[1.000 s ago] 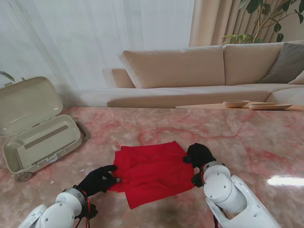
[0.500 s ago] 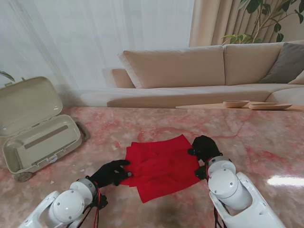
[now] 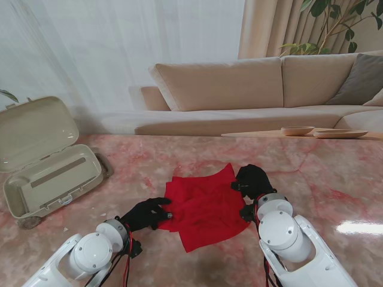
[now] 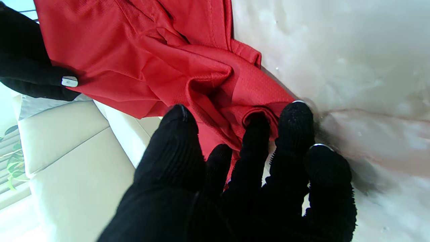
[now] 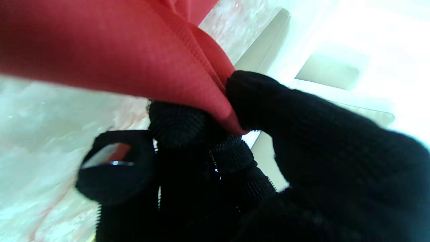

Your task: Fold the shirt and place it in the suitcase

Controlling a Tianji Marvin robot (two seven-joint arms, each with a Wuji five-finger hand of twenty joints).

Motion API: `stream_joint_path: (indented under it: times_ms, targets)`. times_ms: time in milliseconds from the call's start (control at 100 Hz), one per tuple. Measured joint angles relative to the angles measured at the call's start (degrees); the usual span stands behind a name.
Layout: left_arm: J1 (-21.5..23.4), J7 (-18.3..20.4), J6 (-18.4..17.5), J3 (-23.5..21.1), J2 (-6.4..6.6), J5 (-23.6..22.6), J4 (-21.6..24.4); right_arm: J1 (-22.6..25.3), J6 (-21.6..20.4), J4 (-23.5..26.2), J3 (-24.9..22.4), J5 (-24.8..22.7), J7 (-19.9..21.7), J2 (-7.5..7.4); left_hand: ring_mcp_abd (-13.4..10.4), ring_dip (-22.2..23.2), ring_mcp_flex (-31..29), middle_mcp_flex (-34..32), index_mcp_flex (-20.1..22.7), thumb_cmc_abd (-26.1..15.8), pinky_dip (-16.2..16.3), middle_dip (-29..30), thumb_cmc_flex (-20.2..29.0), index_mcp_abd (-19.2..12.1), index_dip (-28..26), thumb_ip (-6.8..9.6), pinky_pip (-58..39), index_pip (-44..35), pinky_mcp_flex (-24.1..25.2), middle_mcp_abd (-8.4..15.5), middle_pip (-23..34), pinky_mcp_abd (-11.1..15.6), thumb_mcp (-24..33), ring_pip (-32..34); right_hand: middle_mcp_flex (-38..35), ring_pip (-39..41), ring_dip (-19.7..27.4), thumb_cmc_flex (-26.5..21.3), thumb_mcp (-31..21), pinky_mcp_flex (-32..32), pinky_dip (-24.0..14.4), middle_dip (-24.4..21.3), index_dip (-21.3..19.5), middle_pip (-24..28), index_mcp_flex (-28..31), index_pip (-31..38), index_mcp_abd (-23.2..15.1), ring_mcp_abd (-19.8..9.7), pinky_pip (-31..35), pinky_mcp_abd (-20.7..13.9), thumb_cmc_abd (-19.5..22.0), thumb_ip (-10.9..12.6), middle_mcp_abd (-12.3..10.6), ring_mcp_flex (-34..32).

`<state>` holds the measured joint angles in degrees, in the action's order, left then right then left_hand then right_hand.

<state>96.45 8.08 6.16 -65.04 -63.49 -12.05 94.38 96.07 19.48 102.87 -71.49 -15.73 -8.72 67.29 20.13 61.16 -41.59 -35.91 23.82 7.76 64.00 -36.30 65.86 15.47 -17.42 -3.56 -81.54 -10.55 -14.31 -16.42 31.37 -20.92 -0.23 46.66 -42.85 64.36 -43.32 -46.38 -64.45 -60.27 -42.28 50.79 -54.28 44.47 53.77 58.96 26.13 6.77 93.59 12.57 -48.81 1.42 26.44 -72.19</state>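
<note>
The red shirt lies bunched and partly lifted on the pink marble table, in front of me. My left hand, in a black glove, pinches the shirt's left edge; in the left wrist view its fingers curl around a rolled fold of the shirt. My right hand grips the shirt's right far corner; the right wrist view shows thumb and fingers clamped on the red cloth. The beige suitcase stands with its lid up at the far left.
A beige sofa runs behind the table. Wooden dishes sit on a low board at the back right. A potted plant stands in the far right corner.
The left hand has moved to the right with the shirt's left edge, and the right hand has lifted its side higher. The cloth is more bunched and narrower than a second ago. The left arm has reached farther over the table.
</note>
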Motion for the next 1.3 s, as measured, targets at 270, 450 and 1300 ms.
stream_joint_path:
  times_ms: [270,450,1300]
  targets:
    - [-0.4,-0.1,0.0,0.4,-0.14,0.8,-0.3,-1.3,-0.2,1.4,3.2,1.2,-0.8,0.26,0.0,-0.2,0.0,0.0,0.0,0.0,0.0,0.0,0.0,0.0,0.0,0.0,0.0,-0.1,0.1,0.0,0.0,0.0,0.0,0.0,0.0,0.0,0.0,0.0,-0.3,0.0,0.0,0.0,-0.2,0.0,0.0,-0.1,0.1,0.0,0.0,0.0,0.0,0.0,0.1,0.0]
    - [-0.5,-0.1,0.1,0.5,-0.25,1.2,-0.3,-3.1,0.3,1.8,5.9,2.1,-1.5,0.7,0.0,-0.3,0.0,0.0,0.0,0.0,0.0,0.0,0.0,0.0,0.0,0.0,0.0,-0.1,0.1,0.0,0.0,0.0,0.0,0.0,0.0,0.0,0.0,0.0,-0.5,0.0,0.0,0.0,-0.7,0.0,0.0,-0.6,0.1,0.0,0.0,0.0,0.0,0.0,0.2,0.0]
    - [-0.6,-0.7,0.1,0.8,-0.54,2.2,-0.6,-8.8,0.8,-0.2,18.4,7.0,-3.3,3.0,0.0,-0.3,0.0,0.0,0.0,0.0,0.0,0.0,0.0,0.0,0.0,0.0,-0.1,-0.1,0.1,0.0,0.0,0.2,0.0,0.0,0.0,0.0,0.0,-0.1,-0.6,0.0,0.0,0.0,-0.8,0.0,0.0,-0.7,0.3,0.0,0.0,0.0,0.0,0.0,0.7,0.0]
